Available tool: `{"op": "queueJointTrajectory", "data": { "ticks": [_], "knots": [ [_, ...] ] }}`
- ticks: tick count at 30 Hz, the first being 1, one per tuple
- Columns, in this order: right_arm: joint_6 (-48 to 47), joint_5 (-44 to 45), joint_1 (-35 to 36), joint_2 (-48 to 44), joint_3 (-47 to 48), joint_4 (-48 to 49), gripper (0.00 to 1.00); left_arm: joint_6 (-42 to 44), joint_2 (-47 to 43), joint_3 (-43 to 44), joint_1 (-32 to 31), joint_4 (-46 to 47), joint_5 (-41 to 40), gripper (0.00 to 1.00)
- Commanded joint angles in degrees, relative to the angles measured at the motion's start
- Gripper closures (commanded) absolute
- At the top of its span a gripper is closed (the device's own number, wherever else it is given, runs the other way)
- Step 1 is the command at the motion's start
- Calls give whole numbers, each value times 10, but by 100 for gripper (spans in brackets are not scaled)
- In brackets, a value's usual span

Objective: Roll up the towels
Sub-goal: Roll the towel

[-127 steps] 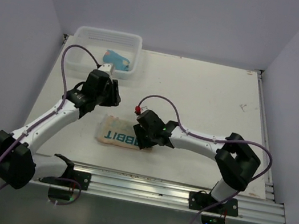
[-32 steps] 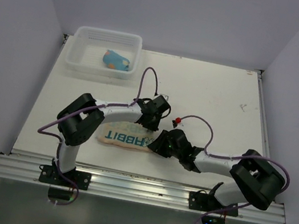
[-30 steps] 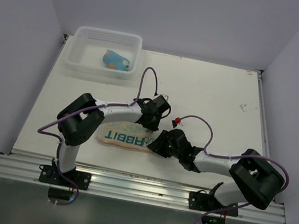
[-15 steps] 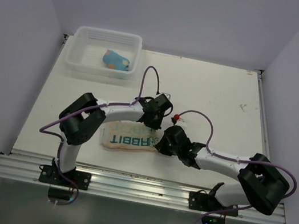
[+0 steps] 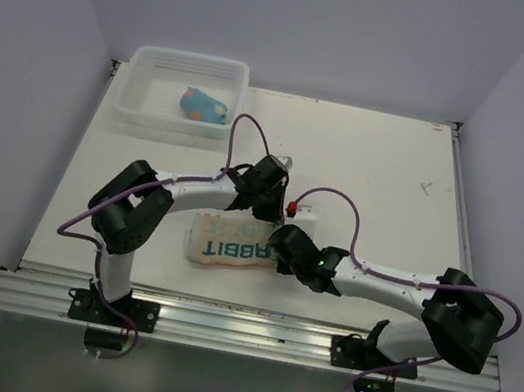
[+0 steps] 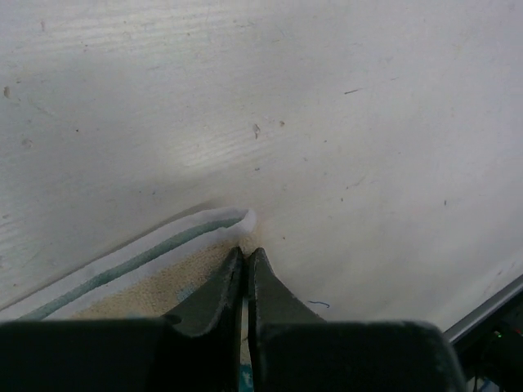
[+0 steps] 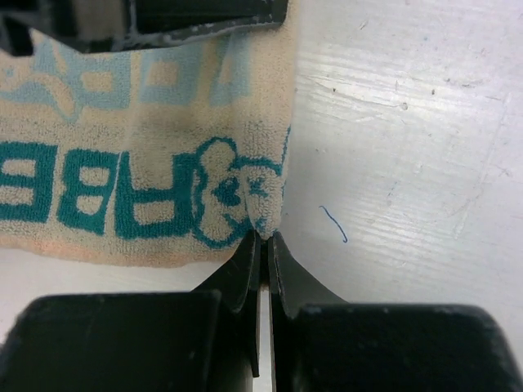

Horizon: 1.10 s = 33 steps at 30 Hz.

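The cream towel (image 5: 228, 247) with teal RABBIT lettering lies on the table between the arms. My left gripper (image 5: 261, 212) is shut on the far right corner of the cream towel (image 6: 139, 273), its fingertips (image 6: 235, 260) pinching at the white and teal border. My right gripper (image 7: 263, 238) is shut on the near part of the right edge of the cream towel (image 7: 147, 163), beside the printed bear face. In the top view my right gripper (image 5: 276, 247) sits at the towel's right end. The light blue towel (image 5: 205, 105) lies bunched in the basket.
A white slatted basket (image 5: 145, 110) stands at the table's far left corner. The white table (image 5: 387, 178) stretches to the right, with a metal rail (image 5: 249, 326) along its near edge. A short blue thread (image 7: 333, 224) lies on the table by my right fingers.
Both grippers have closed on the cream towel's right end. The towel has shifted a little right and now lies tilted, and both wrists have moved with it.
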Motion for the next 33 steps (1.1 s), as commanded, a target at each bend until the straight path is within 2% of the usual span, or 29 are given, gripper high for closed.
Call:
{"op": "queueJointTrajectory", "data": {
  "ticks": [1,12,20,33],
  "knots": [
    [-13,71,34,17,40,-91,100,-19,-31,-10,23,100,24,99],
    [40,187,115,109,119,-222,100,-26,-54,-55,49,167,54,100],
    [24,244,150,171,175,-290,100,-14,-59,-78,54,212,68,100],
    [-42,251,171,287,246,-346,100,17,-70,-129,69,221,54,100]
  ]
}}
